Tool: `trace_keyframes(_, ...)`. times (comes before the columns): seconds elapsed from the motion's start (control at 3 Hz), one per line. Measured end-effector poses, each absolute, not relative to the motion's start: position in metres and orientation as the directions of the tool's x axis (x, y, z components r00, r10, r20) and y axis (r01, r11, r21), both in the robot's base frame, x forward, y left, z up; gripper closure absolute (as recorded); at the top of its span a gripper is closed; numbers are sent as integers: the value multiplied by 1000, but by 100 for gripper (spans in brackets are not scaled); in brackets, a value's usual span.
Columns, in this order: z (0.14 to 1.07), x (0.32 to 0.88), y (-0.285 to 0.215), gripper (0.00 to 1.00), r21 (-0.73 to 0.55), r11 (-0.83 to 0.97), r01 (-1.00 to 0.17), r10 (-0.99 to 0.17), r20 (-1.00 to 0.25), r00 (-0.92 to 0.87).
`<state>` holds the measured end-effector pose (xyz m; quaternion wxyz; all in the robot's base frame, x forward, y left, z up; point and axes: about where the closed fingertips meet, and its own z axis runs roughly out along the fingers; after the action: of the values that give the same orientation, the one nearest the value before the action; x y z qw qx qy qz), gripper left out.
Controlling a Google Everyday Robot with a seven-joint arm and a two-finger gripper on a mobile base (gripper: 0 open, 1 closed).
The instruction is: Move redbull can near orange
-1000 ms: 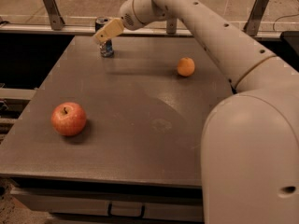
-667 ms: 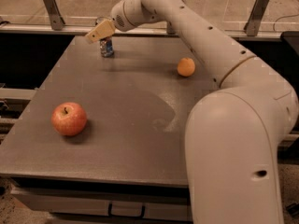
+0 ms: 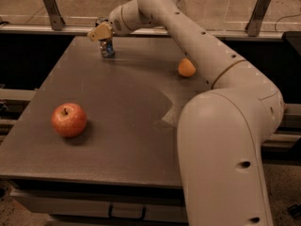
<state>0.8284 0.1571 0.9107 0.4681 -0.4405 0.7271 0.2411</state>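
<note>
The redbull can (image 3: 107,49) stands upright at the far left of the grey table (image 3: 117,126); its lower part and its top show. My gripper (image 3: 100,32) is around the can's upper body, below its top, covering the middle part. The orange (image 3: 186,68) lies on the table to the right of the can, next to my arm, well apart from the can.
A red apple (image 3: 68,120) with a stem sits at the near left of the table. My arm (image 3: 207,55) reaches over the table's right side. A metal rail (image 3: 42,28) runs behind the far edge.
The gripper has shifted slightly left, around the can. More of my arm has come into view on the right. The can, orange and apple have not moved.
</note>
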Motion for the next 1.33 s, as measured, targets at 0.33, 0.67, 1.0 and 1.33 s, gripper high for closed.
trace_keyframes(0.33, 918, 825, 152, 64, -57, 487, -871, -387, -909, -157)
trace_keyframes(0.67, 945, 811, 141, 87, -103, 460, -882, -368, -926, -83)
trace_keyframes(1.0, 984, 796, 111, 100, -256, 434, -864, -428, -902, 52)
trace_keyframes(1.33, 983, 796, 112, 100, -250, 433, -866, -426, -903, 48)
